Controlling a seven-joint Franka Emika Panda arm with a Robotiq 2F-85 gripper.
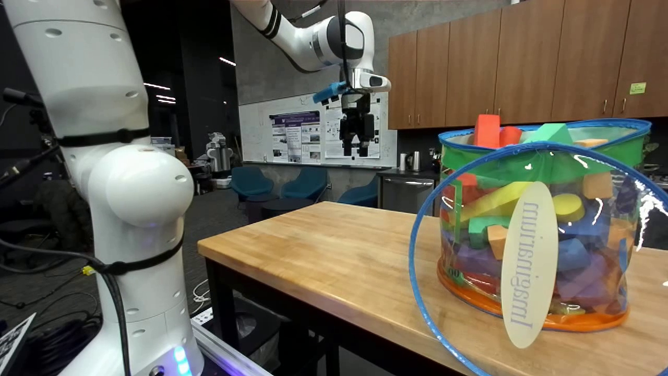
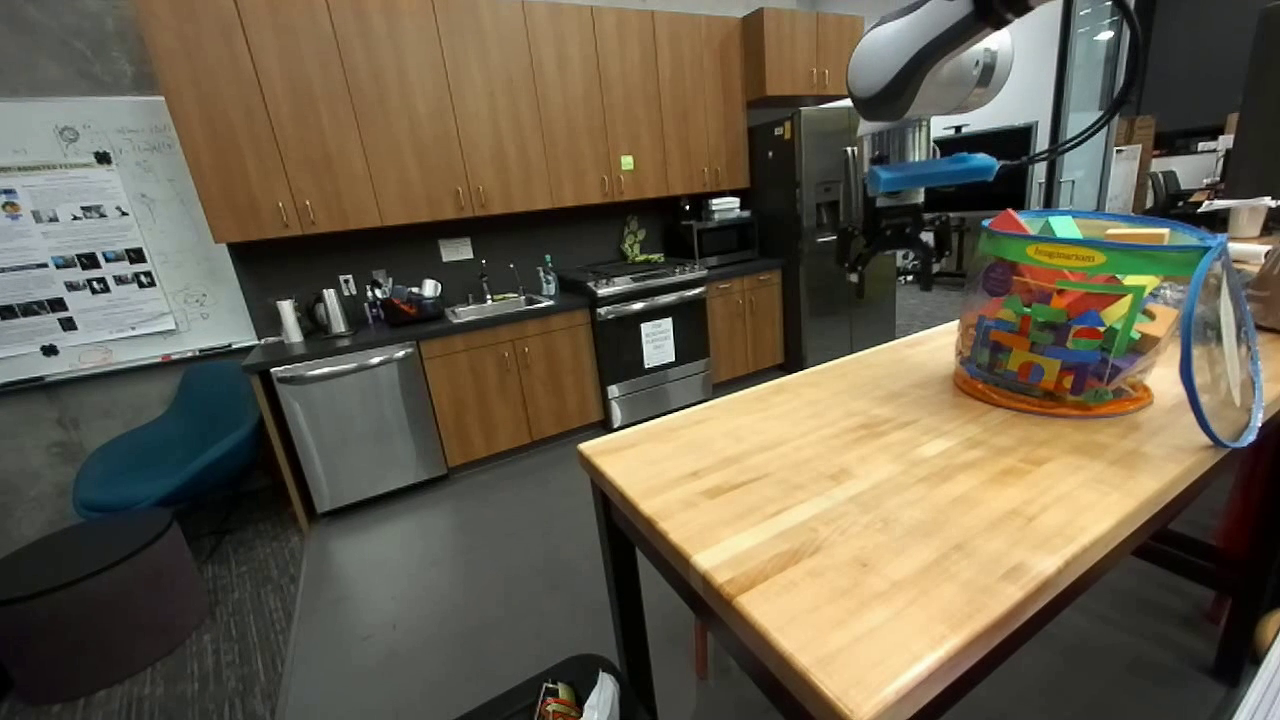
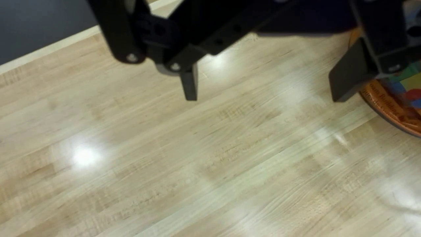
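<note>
Wood tbl (image 2: 850, 480), clear bag (image 2: 1145, 262) w/ colored blocks (image 2: 1050, 340), end effector (image 3: 264, 97) spread wide nr bag

In an exterior view, the block bag (image 2: 1150, 262) stands on the surface (image 2: 850, 500), building blocks (image 2: 1045, 338) inside it, its lid (image 2: 1222, 345) hanging at its right. The end effector (image 2: 890, 278) is above the surface, left of the bag. Behind the surface, the range (image 2: 620, 350) stands between the sink (image 2: 498, 308) at left and refrigerator (image 2: 825, 285) at right.

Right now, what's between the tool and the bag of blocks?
Only open air: both exterior views show a gap, nothing in it, between the tool and the bag of blocks.
</note>
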